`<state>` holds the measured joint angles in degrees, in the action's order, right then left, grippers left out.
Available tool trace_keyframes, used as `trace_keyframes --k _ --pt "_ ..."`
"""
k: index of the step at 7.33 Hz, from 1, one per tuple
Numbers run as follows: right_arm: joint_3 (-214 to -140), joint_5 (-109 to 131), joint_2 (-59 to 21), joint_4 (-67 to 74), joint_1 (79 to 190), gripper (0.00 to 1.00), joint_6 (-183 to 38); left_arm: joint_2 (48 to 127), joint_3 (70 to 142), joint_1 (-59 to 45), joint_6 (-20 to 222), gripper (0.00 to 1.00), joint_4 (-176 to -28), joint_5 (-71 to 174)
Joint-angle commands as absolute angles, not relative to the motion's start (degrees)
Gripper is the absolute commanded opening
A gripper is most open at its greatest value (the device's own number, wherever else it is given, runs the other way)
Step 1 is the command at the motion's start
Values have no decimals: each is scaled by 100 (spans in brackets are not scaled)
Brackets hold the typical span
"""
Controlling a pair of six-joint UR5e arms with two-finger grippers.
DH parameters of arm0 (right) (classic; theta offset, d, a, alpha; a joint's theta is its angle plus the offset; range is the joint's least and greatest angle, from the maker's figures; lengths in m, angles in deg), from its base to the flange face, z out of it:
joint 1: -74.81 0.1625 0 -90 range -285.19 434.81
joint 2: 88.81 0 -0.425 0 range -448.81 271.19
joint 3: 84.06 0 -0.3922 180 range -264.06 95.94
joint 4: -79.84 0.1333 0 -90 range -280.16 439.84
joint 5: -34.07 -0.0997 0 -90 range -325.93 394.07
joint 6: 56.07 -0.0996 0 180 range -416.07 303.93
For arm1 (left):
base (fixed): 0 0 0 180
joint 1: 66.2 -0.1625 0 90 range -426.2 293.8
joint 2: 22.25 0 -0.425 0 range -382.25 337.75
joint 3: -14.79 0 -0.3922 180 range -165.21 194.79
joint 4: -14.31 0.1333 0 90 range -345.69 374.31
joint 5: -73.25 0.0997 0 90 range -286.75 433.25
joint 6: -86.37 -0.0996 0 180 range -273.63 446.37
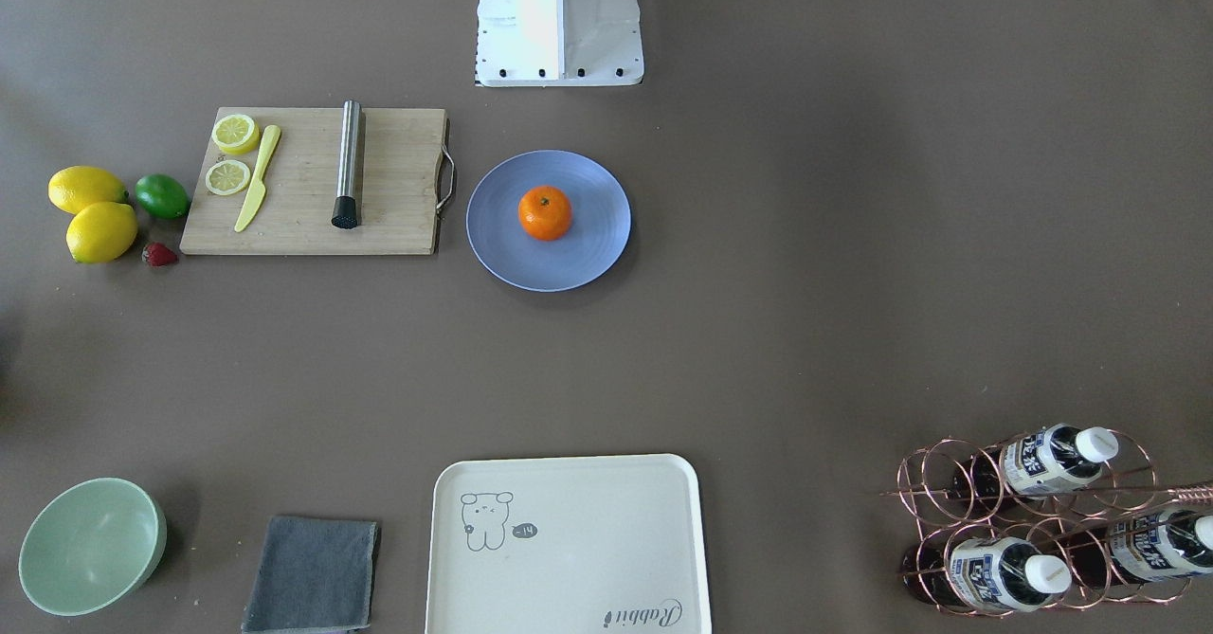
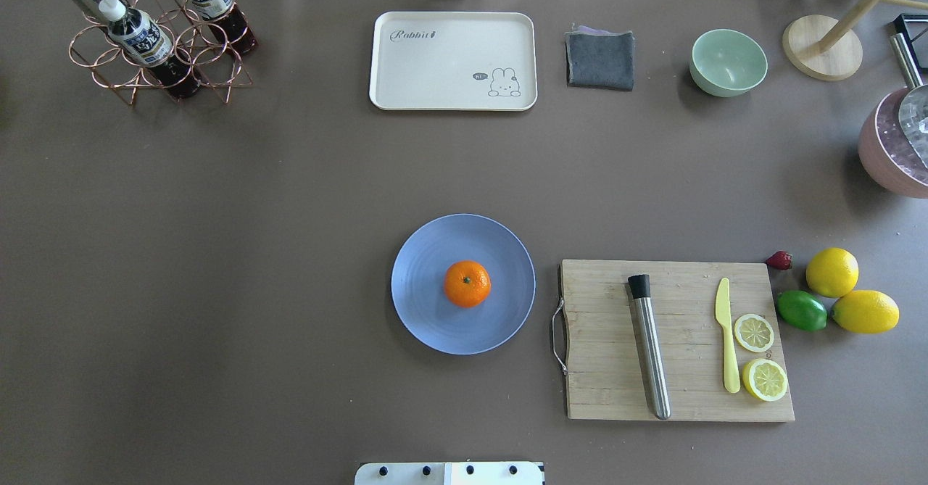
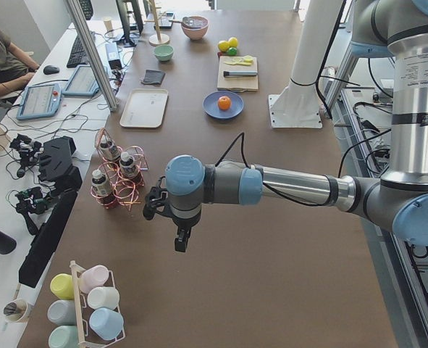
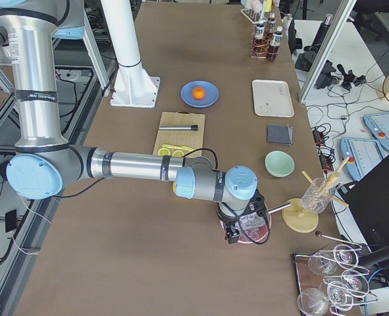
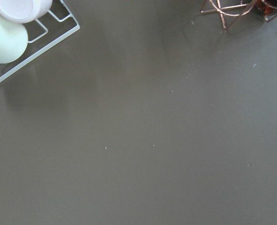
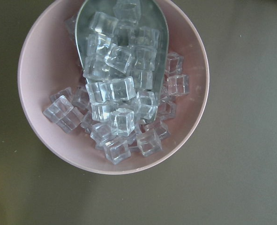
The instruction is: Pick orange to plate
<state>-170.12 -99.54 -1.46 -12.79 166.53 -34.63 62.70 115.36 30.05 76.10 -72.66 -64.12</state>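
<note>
Centrally, orange (image 2: 467,283) rests on plate (image 2: 426,320), cutting board (image 2: 602,369) beside

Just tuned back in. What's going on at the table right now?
The orange sits in the middle of the plate, and nothing is holding it. Neither arm is near it. The left tool hangs over bare table between the copper bottle rack and the cup rack at one end. The right tool hangs over the pink bowl of ice cubes at the other end. Both tools are open.
</note>
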Motion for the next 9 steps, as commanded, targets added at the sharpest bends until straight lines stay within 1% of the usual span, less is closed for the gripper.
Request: trace_keyframes --k 1,2,3,9 --pt "-17011 -9996 -162 -1289 16657 100 -3489 6116 11376 3075 7600 98 -7638 -6403" --pt "-17019 -9996 -171 -1289 16657 100 -3489 6134 11176 3066 7617 98 -7691 -6386" --pt "-17020 -9996 -197 -1298 16665 100 -3489 6134 11148 3066 7661 98 -7822 -6377" --pt "-17081 -10180 -171 -1263 16779 100 -3604 6037 11165 3049 7644 98 -7815 -6017"
